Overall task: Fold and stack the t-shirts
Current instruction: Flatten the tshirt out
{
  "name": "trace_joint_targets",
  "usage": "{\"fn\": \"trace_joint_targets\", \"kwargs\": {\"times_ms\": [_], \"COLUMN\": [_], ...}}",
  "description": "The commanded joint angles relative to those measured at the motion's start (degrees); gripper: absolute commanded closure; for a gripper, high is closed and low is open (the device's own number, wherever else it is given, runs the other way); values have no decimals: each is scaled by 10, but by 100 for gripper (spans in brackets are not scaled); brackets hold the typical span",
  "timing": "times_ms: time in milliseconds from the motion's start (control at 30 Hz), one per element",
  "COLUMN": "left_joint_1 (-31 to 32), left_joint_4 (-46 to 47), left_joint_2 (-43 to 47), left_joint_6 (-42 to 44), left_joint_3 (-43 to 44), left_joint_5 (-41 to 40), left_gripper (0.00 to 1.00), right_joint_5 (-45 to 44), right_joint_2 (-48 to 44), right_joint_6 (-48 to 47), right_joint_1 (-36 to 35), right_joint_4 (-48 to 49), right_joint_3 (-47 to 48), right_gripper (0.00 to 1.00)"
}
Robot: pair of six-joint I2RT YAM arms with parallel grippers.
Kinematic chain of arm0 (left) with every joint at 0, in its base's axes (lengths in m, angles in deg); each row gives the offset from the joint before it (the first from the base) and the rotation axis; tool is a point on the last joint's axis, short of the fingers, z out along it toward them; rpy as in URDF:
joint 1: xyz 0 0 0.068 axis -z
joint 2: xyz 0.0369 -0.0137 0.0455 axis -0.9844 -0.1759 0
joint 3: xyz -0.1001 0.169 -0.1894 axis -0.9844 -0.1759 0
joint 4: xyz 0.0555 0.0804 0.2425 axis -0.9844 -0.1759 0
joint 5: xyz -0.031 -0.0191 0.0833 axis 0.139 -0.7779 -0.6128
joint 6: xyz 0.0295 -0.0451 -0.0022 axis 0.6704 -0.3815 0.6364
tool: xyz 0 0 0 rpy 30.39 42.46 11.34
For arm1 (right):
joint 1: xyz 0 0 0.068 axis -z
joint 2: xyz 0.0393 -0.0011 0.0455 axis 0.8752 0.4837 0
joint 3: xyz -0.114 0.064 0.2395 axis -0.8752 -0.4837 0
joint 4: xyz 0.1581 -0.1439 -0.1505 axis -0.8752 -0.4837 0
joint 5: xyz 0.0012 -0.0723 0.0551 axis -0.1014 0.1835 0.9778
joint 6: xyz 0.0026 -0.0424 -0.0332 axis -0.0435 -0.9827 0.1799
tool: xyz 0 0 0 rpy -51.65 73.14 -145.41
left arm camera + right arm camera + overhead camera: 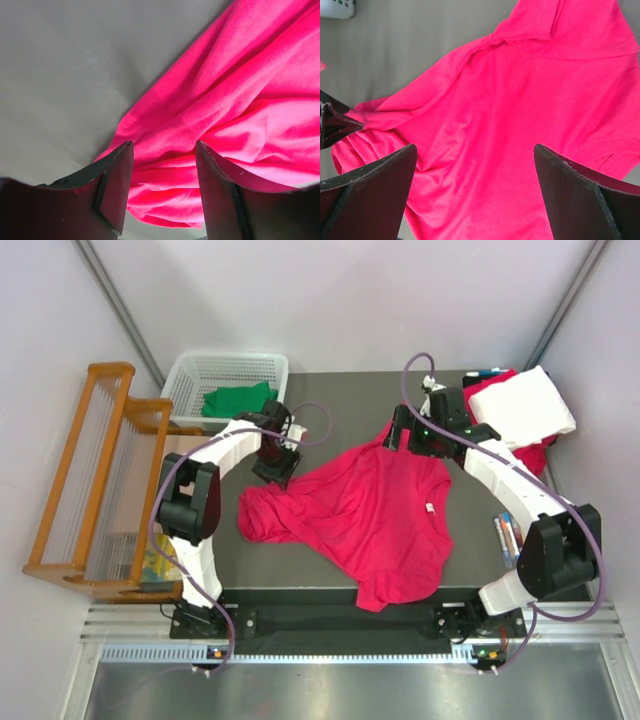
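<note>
A crimson-pink t-shirt (370,520) lies spread and rumpled on the dark table, its left part bunched into folds. My left gripper (272,472) hovers over that bunched left edge. In the left wrist view its jaws (164,143) stand apart, with folds of the pink cloth (240,90) showing between and beyond them, not pinched. My right gripper (408,440) is at the shirt's far edge, jaws wide open (475,147) above flat pink cloth (520,125). A green t-shirt (235,400) lies in the basket. A folded white t-shirt (530,405) rests on red cloth at the back right.
A white lattice basket (225,375) stands at the back left. A wooden rack (85,480) stands beside the table on the left. Coloured pens (507,537) lie at the table's right edge. Bare table (65,75) lies left of the shirt.
</note>
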Motion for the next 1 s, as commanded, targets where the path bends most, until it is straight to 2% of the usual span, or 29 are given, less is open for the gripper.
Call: {"fn": "trace_joint_targets", "kwargs": {"times_ms": [0,200,467,533,600,800,967], "left_joint_1": [2,2,1,1,1,0,-9], "left_joint_4": [14,40,36,32,31,10,-8], "left_joint_2": [2,-3,-13,-9,-3,19,21], "left_joint_6": [0,6,8,9,7,9,13], "left_joint_3": [12,-31,-27,-26,-24,7,67], "left_joint_5": [-7,-27,-22,-19,-20,-28,-56], "left_gripper": [43,54,57,74,100,100,100], "right_joint_5": [5,17,20,21,21,17,27], "right_joint_2": [-32,-35,-43,-45,-46,-28,61], "right_joint_6": [-1,-1,-2,-2,-2,-1,0], "right_joint_1": [13,25,32,33,35,42,66], "right_joint_4": [20,23,22,22,22,34,42], "right_joint_3": [-3,5,8,8,8,16,69], "right_gripper": [0,0,0,0,0,0,0]}}
